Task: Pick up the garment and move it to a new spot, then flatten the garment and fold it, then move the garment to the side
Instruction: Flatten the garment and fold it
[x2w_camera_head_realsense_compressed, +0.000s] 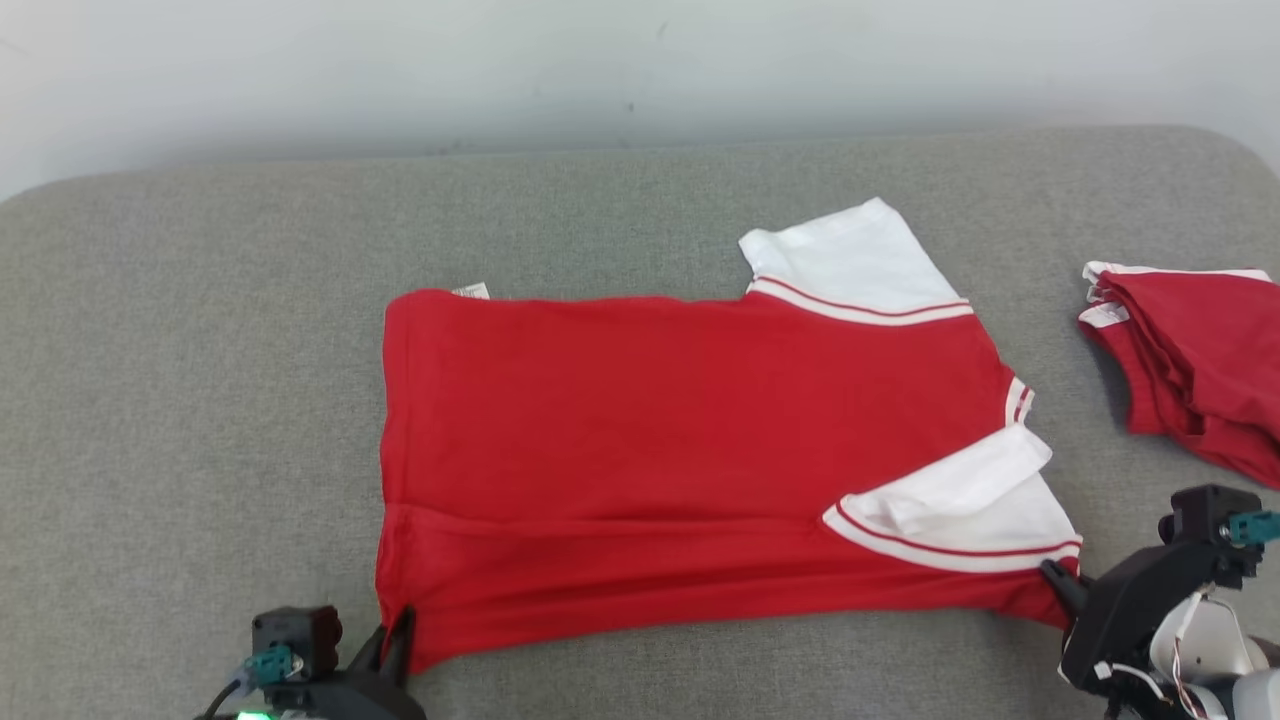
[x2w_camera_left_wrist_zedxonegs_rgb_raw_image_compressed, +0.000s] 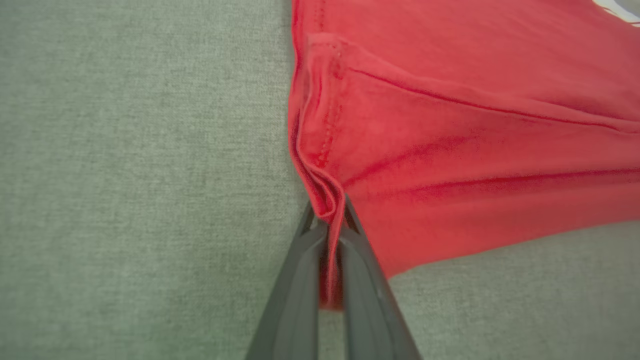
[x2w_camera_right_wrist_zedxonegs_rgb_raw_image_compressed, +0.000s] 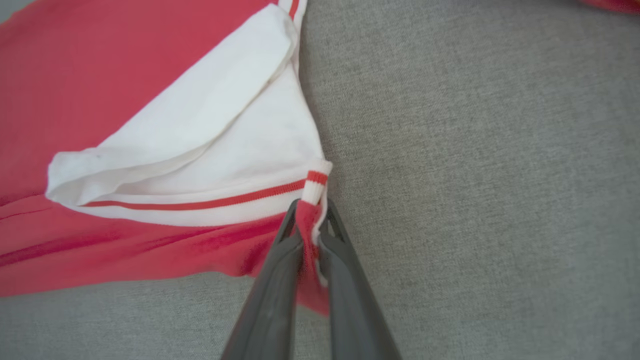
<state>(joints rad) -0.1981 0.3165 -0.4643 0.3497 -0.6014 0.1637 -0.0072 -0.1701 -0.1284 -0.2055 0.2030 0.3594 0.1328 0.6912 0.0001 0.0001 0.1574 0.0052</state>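
The red short-sleeved cotton shirt (x2w_camera_head_realsense_compressed: 680, 450) with white, red-striped sleeves lay flat on the grey woven cushion (x2w_camera_head_realsense_compressed: 180, 400), its near sleeve folded in over the body. Its long axis ran between the two grippers. The left gripper (x2w_camera_head_realsense_compressed: 398, 632) was clamped on the near hem corner. The right gripper (x2w_camera_head_realsense_compressed: 1052, 575) pinched the near corner by the striped trim. The shirt spread away beyond both.

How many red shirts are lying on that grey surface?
2. The spread shirt lies in the middle; the folded shirt sits at the right edge, partly cut off, and that pile may hide more.
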